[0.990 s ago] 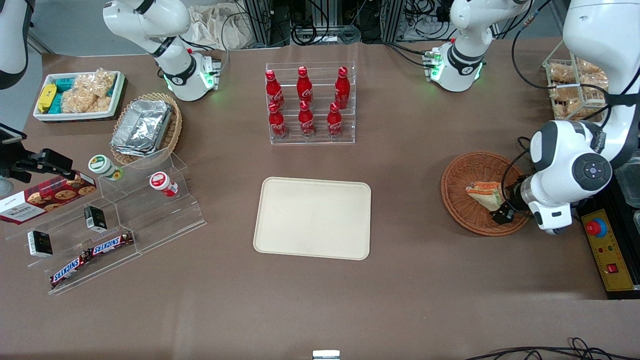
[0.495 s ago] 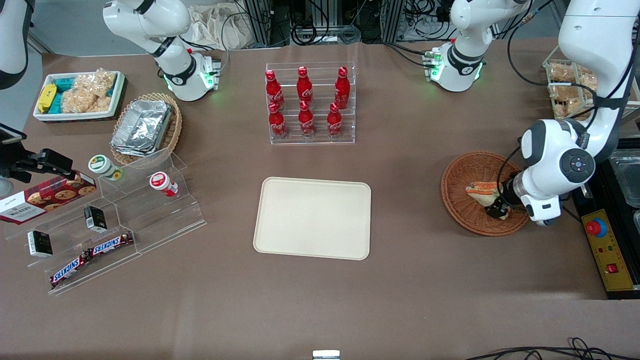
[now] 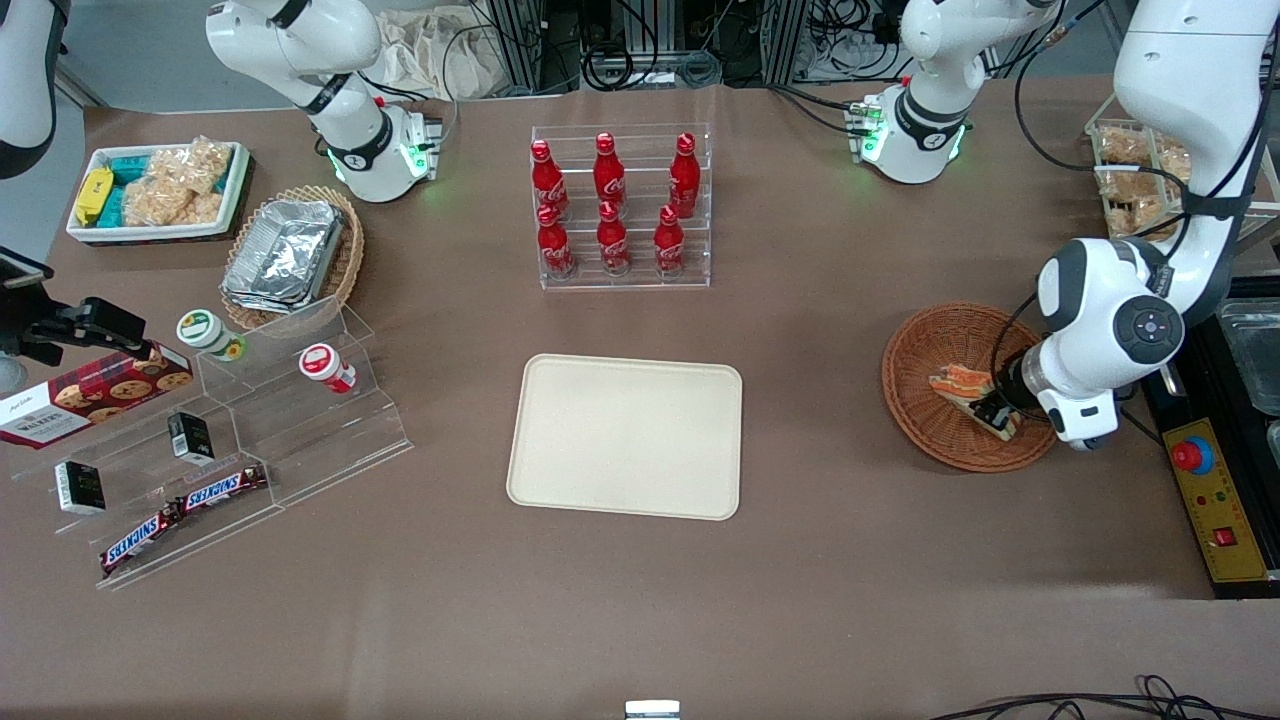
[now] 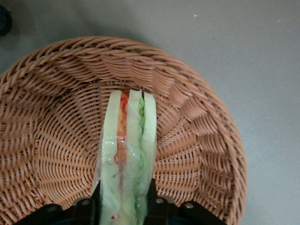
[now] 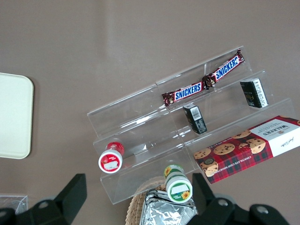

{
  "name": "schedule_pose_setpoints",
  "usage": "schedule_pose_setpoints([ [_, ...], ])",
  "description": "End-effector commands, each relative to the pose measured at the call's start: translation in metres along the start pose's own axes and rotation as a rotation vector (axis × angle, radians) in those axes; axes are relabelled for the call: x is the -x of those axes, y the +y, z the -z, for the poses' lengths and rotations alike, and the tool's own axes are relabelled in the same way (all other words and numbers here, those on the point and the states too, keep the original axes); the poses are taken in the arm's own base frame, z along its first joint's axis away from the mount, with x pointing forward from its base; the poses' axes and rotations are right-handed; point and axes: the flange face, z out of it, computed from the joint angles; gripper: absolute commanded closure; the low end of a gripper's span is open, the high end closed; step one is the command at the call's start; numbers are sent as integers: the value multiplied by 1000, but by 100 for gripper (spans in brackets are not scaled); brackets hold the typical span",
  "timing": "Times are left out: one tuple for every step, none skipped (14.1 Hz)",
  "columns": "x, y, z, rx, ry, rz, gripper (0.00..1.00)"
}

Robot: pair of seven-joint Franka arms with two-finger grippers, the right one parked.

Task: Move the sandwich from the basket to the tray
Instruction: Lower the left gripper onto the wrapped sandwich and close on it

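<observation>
**Sandwich gripped and tipped on edge inside the basket**

The sandwich (image 4: 127, 154) sits right between the gripper's (image 3: 990, 412) fingers, standing on edge with its bread and its orange and green layers running straight out from the claw, clear wrap bunched where the pads press in. A second ago it lay flatter, a broad pale face turned up and the claw just arriving at its nearer end; half a second ago the claw was drawing in around it. Now, in the front view, the wedge (image 3: 962, 386) looks narrower and turned, orange edge uppermost. That reads as a grasp made, and the lift looks about to start.

The claw itself is closed narrow on the sandwich, one finger (image 4: 92, 204) against each bread face, and nothing else is between them. How firm the hold is cannot be told; soft bread in slippery film could squash or slide.

Directly under the claw lies the basket (image 4: 197, 117), its reddish weave curving up all around, so the sandwich is not yet out of it. Whether its lower edge is touching the weave cannot be told.

Well away from the claw, toward the parked arm's end of the table, waits the tray (image 3: 626, 436), cream and bare, with open brown table between it and the basket. Lift and carry are all to come.
</observation>
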Motion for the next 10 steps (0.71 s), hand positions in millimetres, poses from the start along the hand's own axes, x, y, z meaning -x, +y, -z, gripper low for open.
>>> schedule_pose_setpoints([
  [1,6,25,10,36,11,100],
  [1,10,36,-7,35,3,100],
  [7,19,51,-27,37,-22,100],
  [8,26,67,-51,34,-33,100],
  [14,38,86,-64,37,-52,100],
  [20,49,106,-71,39,-70,100],
  [30,63,129,-64,44,-98,100],
  [42,76,151,-56,47,-147,100],
  [54,87,172,-52,49,-210,100],
  [64,97,191,-35,56,-272,100],
])
